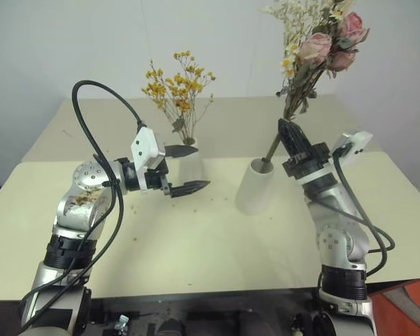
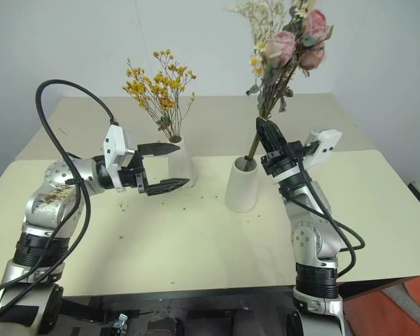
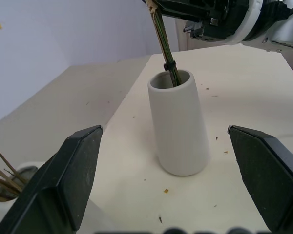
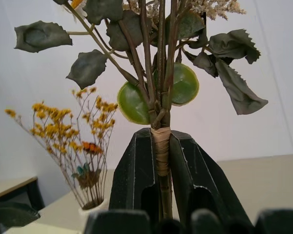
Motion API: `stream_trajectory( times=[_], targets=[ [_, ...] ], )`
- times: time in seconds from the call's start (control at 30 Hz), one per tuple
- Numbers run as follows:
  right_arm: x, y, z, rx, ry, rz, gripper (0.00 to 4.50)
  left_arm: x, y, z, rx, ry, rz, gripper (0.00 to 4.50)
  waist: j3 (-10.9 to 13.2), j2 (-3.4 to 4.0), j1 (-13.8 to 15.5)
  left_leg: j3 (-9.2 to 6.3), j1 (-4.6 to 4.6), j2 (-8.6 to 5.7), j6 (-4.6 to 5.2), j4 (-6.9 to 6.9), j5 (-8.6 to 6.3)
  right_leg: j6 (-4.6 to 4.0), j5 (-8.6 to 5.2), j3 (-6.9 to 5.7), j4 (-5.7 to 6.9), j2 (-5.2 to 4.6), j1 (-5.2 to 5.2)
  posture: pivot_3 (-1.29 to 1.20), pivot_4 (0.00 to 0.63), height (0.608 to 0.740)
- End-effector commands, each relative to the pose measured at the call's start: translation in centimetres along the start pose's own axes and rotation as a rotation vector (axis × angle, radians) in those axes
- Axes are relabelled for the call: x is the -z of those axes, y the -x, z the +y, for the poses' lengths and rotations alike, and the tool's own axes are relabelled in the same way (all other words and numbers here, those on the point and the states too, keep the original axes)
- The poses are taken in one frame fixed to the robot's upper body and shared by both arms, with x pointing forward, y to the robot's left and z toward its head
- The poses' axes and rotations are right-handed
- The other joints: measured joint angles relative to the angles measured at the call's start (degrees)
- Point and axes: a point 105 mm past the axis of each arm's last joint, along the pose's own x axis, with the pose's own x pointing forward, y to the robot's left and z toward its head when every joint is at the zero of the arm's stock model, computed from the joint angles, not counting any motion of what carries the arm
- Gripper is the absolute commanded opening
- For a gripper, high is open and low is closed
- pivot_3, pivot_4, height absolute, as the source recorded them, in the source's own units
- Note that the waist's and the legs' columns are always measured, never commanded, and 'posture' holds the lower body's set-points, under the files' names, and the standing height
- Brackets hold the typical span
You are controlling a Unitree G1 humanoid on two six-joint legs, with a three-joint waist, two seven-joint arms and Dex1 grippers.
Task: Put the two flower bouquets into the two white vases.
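- Here the right end effector (image 1: 288,133) is clamped shut on the bound stems of the pink-cream bouquet (image 1: 322,49), gripping low on the bunch so the blooms stand high above while the stem ends reach down into the mouth of the wide white vase (image 1: 255,187); the stems lean rather than stand straight, which suggests the bouquet is partway in and not yet released.
- The left end effector (image 1: 185,169) is spread fully wide and holds nothing; it sits level, pointing toward the wide vase with its jaws framing it, probably ready to steady the vase should the stems tip it.
- The yellow-orange dried bouquet (image 1: 176,87) already stands in the slim white vase (image 1: 190,162), just behind the left end effector, so that half of the task looks done.
- The cream table (image 1: 196,245) is scattered with small dried crumbs near the vases.
- A second pale table (image 1: 98,119) sits behind it, against a plain white wall (image 1: 56,42).
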Motion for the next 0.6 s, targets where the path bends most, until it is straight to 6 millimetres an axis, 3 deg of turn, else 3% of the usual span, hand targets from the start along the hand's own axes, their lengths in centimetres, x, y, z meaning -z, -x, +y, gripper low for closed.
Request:
stream_trajectory(
  times=[0.03,0.1,0.53,0.6],
  targets=[
    [-0.9,0.0,1.0,-0.038,0.039,-0.04,0.21,-1.6,0.4,0.2,-0.006,-0.05,-0.039,4.5,0.0,0.0,0.01,0.0,0.0,0.0,0.0,0.0,0.0,0.0,0.0,0.0,0.0,0.0,0.0,0.0,0.15,0.74],
    [-0.6,0.0,0.8,-0.025,0.047,-0.032,0.21,-1.5,0.4,0.2,-0.006,-0.049,-0.039,4.5,0.0,0.0,0.02,0.0,0.0,0.0,0.0,0.0,0.0,0.0,0.0,0.0,-0.01,0.0,0.0,0.0,0.15,0.74],
    [0.1,2.0,1.3,-0.053,0.063,0.014,4.49,-1.4,0.3,0.2,-0.005,-0.062,-0.044,4.5,0.0,0.0,0.1,0.0,-0.01,0.0,0.0,0.0,0.0,0.01,-0.01,0.0,-0.03,0.0,0.0,0.0,0.15,0.74],
    [0.1,2.6,1.5,-0.062,0.06,0.02,4.49,-1.4,0.3,0.2,-0.006,-0.063,-0.047,4.5,0.0,0.0,0.12,0.0,-0.01,0.0,0.0,0.0,0.0,0.01,-0.01,0.0,-0.03,0.0,0.0,0.0,0.15,0.74]
  ],
)
